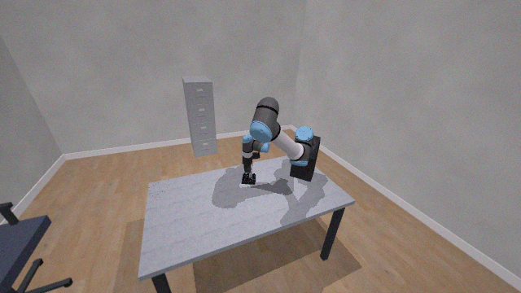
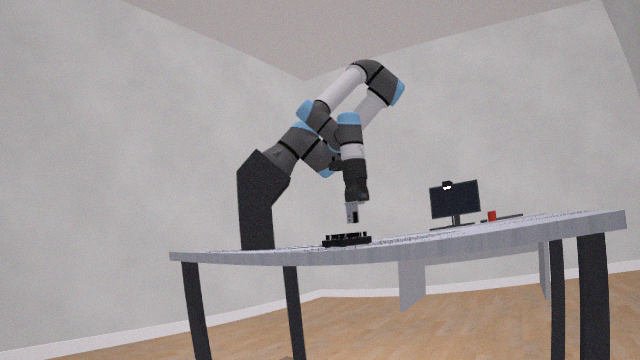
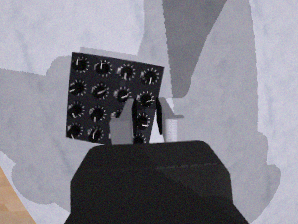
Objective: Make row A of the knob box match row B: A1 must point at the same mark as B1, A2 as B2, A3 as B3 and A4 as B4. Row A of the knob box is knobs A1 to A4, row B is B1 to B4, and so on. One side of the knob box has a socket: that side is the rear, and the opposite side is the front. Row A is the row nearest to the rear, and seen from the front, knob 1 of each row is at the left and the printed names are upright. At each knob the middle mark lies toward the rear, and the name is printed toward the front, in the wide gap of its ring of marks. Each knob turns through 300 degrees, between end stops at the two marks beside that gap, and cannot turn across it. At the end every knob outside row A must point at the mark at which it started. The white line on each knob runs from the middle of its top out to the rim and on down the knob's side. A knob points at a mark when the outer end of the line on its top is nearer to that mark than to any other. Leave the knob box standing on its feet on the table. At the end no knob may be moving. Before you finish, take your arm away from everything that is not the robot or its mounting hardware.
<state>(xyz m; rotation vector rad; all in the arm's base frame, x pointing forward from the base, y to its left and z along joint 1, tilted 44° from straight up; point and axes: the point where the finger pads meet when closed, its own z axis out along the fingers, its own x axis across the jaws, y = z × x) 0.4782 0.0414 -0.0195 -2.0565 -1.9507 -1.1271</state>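
Note:
The black knob box [image 3: 113, 99] stands flat on the grey table, with several rows of black knobs on top. It also shows in the top view [image 1: 248, 179] and as a low black slab in the exterior view [image 2: 346, 239]. The white lines on most knobs can be read in the wrist view. My gripper [image 3: 146, 109] [image 2: 352, 216] hangs straight down a little above the box, over its right part in the wrist view. Its fingers stand partly open with nothing between them. The small white part [image 3: 172, 121] at the box's right edge is my right finger.
The arm's dark pedestal [image 1: 305, 159] stands on the table close to the box. A monitor [image 2: 454, 200] and a small red object [image 2: 492, 215] stand further off. A filing cabinet [image 1: 199, 115] is by the wall, and a chair [image 1: 20, 244] is on the floor.

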